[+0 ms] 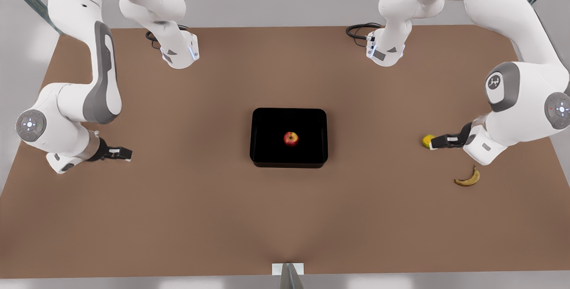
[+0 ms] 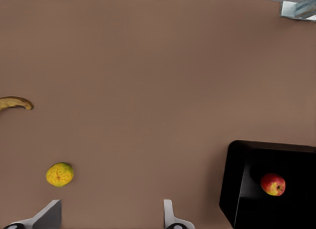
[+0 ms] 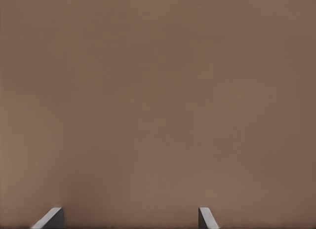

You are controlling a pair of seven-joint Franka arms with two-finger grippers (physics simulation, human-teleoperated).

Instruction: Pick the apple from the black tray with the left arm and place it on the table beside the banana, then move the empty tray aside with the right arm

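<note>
A small red apple (image 1: 291,138) (image 2: 273,184) lies in the middle of the black tray (image 1: 267,151) (image 2: 236,189) at the table's centre. The banana (image 1: 467,178) (image 2: 15,102) rests on the table (image 1: 285,217) toward the front view's right. My left gripper (image 1: 434,142) (image 2: 109,221) hovers open above the table at the front view's right, well away from the tray and just above a citrus fruit. Over bare table at the front view's left, my right gripper (image 1: 124,153) (image 3: 129,219) is open, nothing between its fingers.
A round yellow-green citrus fruit (image 1: 427,140) (image 2: 59,174) sits partly under the left gripper, a short way from the banana. Both arm bases stand at the table's far edge. Open brown tabletop surrounds the tray on all sides.
</note>
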